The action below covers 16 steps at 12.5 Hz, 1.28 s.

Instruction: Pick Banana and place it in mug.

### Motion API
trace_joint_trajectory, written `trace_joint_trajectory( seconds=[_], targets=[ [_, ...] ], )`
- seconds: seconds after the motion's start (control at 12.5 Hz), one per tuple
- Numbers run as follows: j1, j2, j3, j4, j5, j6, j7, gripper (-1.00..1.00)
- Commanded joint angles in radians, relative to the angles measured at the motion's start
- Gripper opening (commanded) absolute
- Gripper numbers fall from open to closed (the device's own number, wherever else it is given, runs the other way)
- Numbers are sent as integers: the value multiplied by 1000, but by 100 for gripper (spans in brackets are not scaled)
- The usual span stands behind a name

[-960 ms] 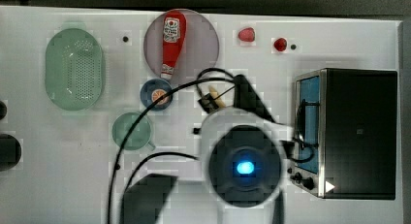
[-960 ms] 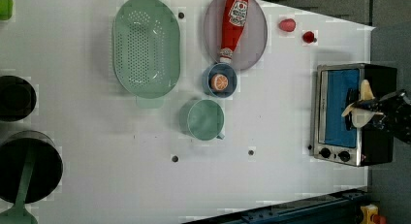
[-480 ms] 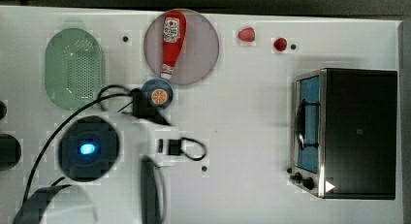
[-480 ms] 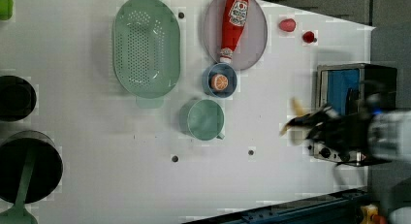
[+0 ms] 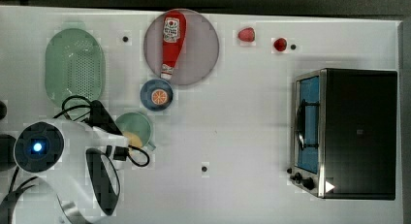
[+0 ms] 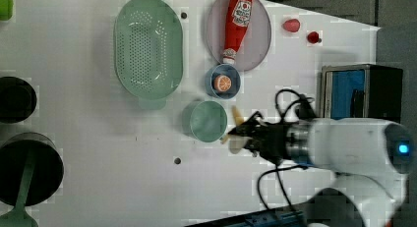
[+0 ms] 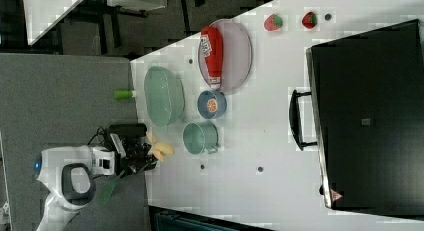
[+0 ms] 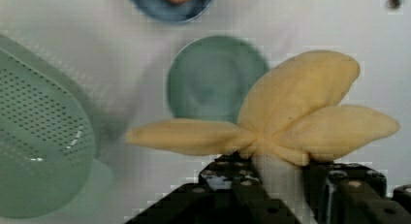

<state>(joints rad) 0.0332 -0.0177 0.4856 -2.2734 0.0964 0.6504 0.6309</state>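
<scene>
Claw clamped on banana stem; you centre splayed fingers over mug mouth, lower, then release.

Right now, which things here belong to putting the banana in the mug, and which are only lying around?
Part of the job:
- banana, held in the gripper
- mug, empty

Just lying about:
- ketchup bottle on the plate
- blue bowl holding an orange slice
- green basket
- toaster oven
- two small red fruits
</scene>
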Motion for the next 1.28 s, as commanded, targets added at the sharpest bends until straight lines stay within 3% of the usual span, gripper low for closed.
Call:
trace_joint_trajectory(
  seconds=[0.08,0.24,0.56,1.04,1.28],
  targets=[
    [-4,85,2,13,-40,45,185,-46],
    [-4,149,3,15,-114,105,206,-46],
    [-4,241,-4,-16,-136,240,257,-40],
    [-5,223,-13,-31,-146,270,263,92],
    [-6,197,-14,-21,-145,302,263,100]
  ],
)
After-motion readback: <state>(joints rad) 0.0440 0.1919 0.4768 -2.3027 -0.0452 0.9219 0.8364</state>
